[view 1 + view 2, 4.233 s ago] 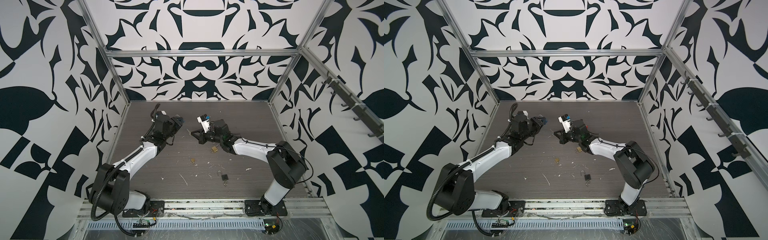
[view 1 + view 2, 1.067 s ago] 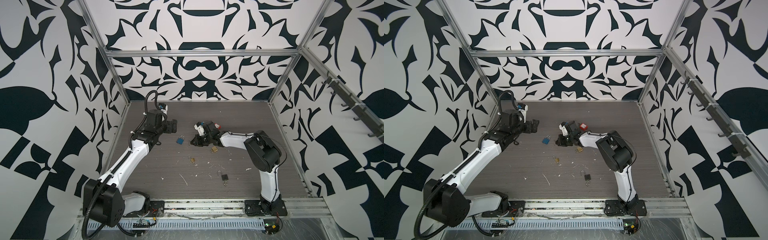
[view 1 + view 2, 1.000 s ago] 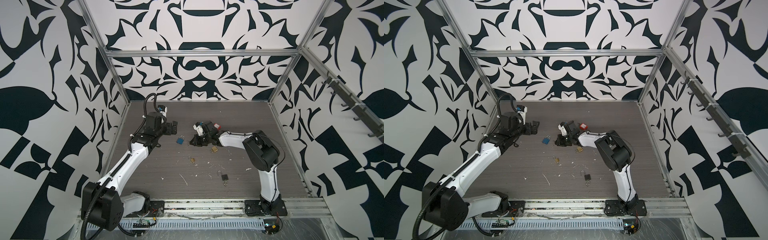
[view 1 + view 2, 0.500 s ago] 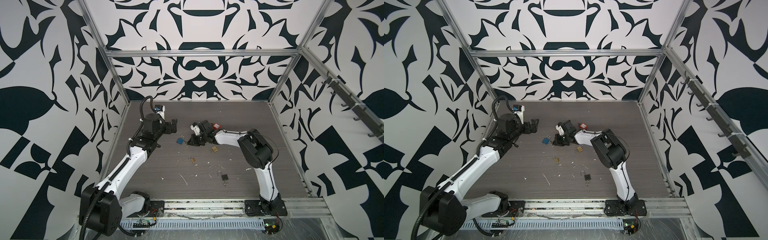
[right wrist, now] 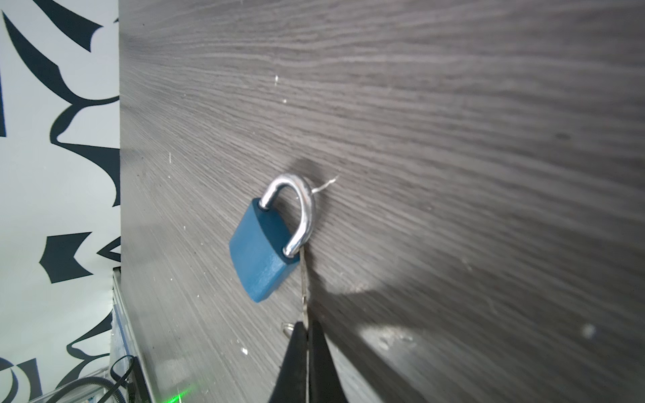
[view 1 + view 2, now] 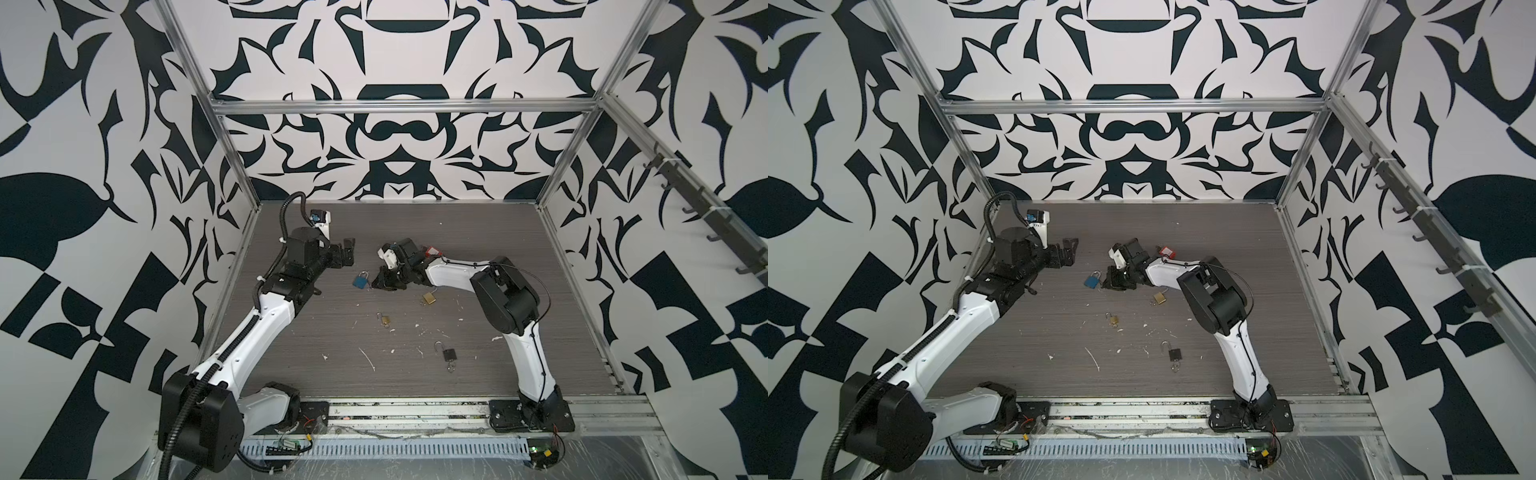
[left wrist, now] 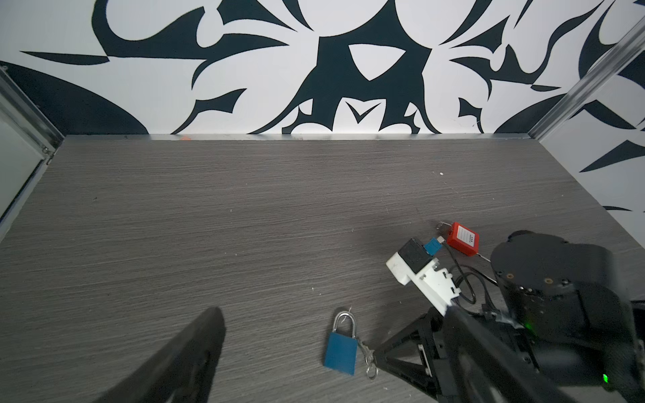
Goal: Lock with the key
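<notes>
Only writing I can find is the white label [image 7: 465, 234] on the red padlock [image 7: 453, 241], and the print is too small to read. That one lies on the table [image 6: 519, 232] behind the right arm's wrist. The blue padlock [image 5: 261, 251] lies flat, left of centre in both top views, between the two grippers. In the right wrist view both shackle legs sit in the body. The right gripper [image 5: 307, 329] is down at the table just right of it, fingers pressed together and pinching the key [image 5: 304, 286]. I see the key edge-on, its blade running alongside the padlock's body toward the near shackle leg. I can't tell if they touch. The key ring [image 5: 287, 327] is beside the fingertips. The left gripper [image 6: 348, 250] is spread wide with nothing in it, behind and left of the blue padlock and clear of it. Nearer the front of the table there's a brass padlock [image 6: 429, 298], a second brass padlock [image 6: 385, 320] and a black padlock [image 6: 449, 354] with its shackle swung open. The table is dark grey wood-grain, littered with white flecks [image 6: 368, 359]. The walls [image 6: 399, 137] are a black-and-white abstract print on an aluminium frame [image 6: 399, 104], with a hook rail [image 6: 681, 183] on the right wall.
</notes>
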{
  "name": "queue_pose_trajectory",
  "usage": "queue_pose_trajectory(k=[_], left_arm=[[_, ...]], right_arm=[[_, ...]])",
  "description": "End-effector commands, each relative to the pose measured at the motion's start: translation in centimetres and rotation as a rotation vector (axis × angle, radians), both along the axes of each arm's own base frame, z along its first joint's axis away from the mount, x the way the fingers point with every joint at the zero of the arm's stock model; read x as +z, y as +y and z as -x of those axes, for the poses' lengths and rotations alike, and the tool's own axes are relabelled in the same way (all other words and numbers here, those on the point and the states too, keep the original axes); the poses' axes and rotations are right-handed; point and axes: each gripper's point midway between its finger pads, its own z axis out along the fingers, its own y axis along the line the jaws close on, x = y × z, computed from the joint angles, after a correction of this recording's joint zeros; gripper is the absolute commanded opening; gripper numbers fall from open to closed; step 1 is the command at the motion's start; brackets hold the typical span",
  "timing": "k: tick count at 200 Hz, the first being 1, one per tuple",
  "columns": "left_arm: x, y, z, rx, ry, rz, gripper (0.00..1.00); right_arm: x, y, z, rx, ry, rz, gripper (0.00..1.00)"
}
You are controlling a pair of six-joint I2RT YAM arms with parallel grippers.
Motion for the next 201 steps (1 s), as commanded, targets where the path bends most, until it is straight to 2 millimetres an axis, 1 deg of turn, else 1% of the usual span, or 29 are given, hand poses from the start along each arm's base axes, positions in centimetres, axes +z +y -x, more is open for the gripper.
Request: queue_pose_trajectory(k=[1, 34, 58, 101, 123, 164, 201], left_arm=[[1.0, -0.1, 0.0, -0.012, -0.031, 0.013, 0.99], [0.9, -0.1, -0.1, -0.013, -0.028, 0.009, 0.99], [0.7, -0.1, -0.1, -0.012, -0.024, 0.006, 0.99], [0.7, -0.1, -0.2, -0.011, -0.023, 0.003, 0.99], [0.6, 0.0, -0.2, -0.01, -0.02, 0.001, 0.99], [0.5, -0.1, -0.2, -0.011, -0.017, -0.003, 0.99], [0.4, -0.1, -0.2, -0.011, -0.011, 0.0, 0.99]], right_arm=[[1.2, 0.9, 0.1, 0.018, -0.002, -0.019, 0.09], [1.0, 1.1, 0.2, 0.027, 0.003, -0.021, 0.13], [1.2, 1.3, 0.3, 0.037, 0.002, -0.031, 0.17], [1.3, 1.3, 0.6, 0.049, 0.011, -0.039, 0.17], [1.4, 1.7, 0.9, 0.061, 0.012, -0.048, 0.19], [1.5, 2.1, 0.9, 0.074, 0.011, -0.056, 0.26], [1.5, 2.4, 1.0, 0.085, 0.016, -0.061, 0.26]])
